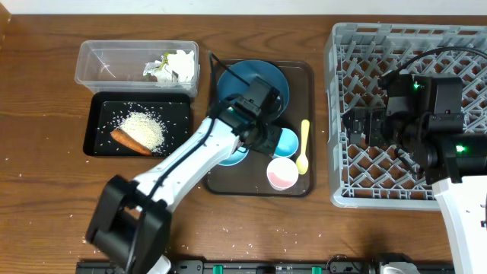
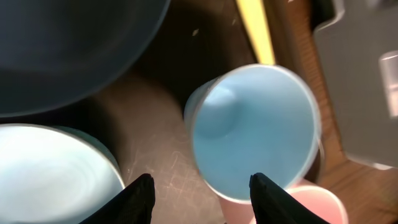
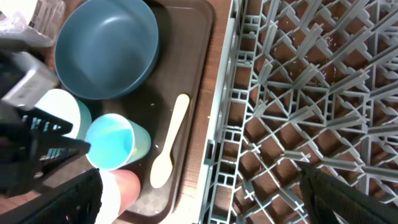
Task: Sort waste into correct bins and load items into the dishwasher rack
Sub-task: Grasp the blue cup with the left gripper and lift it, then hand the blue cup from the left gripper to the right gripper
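My left gripper (image 1: 266, 137) is open and empty, low over the brown serving tray, just short of the light blue cup (image 1: 285, 141). In the left wrist view the cup (image 2: 255, 130) lies ahead of the open jaws (image 2: 202, 186), with the white bowl (image 2: 56, 174) at left, the dark blue plate (image 2: 74, 50) above, the pink cup (image 2: 317, 208) and the yellow spoon (image 2: 255, 28). My right gripper (image 1: 365, 125) is open and empty over the dishwasher rack (image 1: 403, 190). Paper scraps (image 1: 171, 67) lie in the clear tub (image 1: 106, 61). Rice (image 1: 143, 128) and the orange food piece (image 1: 129, 141) lie in the black tray (image 1: 103, 106).
The brown serving tray (image 1: 304, 186) sits between the bins and the rack. In the overhead view it holds the plate (image 1: 251, 80), pink cup (image 1: 282, 173) and spoon (image 1: 303, 148). My left arm covers most of the bowl (image 1: 232, 156). Rice grains are scattered on the table.
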